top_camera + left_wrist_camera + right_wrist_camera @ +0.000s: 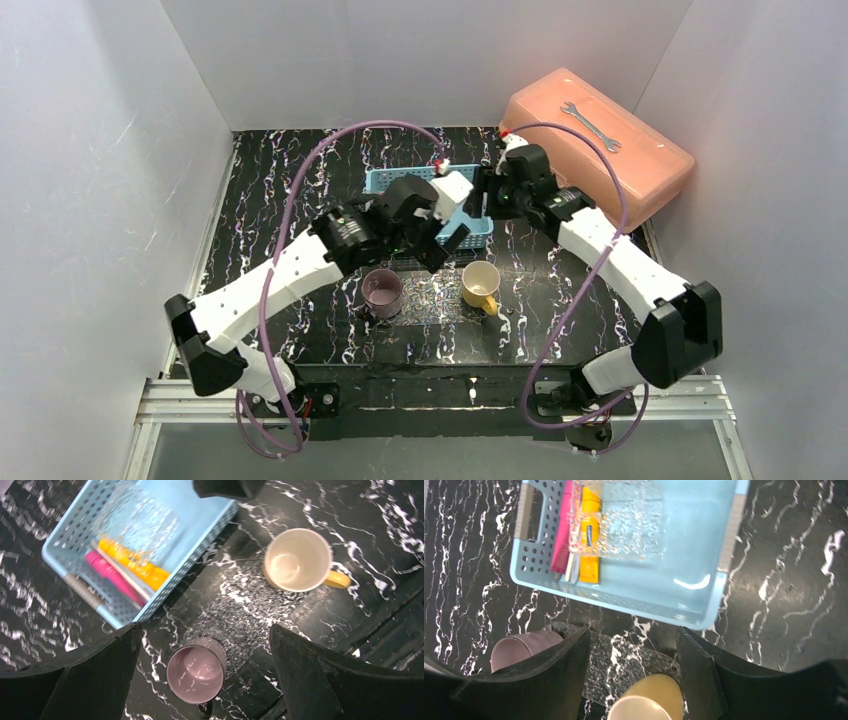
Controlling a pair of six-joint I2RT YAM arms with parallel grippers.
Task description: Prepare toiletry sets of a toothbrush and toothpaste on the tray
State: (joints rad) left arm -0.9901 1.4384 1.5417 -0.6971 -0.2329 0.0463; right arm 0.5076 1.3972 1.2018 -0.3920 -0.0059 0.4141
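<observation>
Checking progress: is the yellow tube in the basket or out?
In: the yellow tube lies inside the blue mesh basket, near the pink tube.

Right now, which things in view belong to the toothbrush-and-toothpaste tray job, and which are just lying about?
Job: yellow tube, pink-magenta tube and thin pale toothbrushes, all in the light-blue mesh basket; clear glittery plastic tray between the cups; a similar clear piece in the basket.
Lying about: purple cup, yellow mug, salmon plastic toolbox, steel wrench on it.

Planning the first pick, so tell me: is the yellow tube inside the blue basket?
Yes, the yellow tube lies inside the blue basket, beside the pink tube.
</observation>
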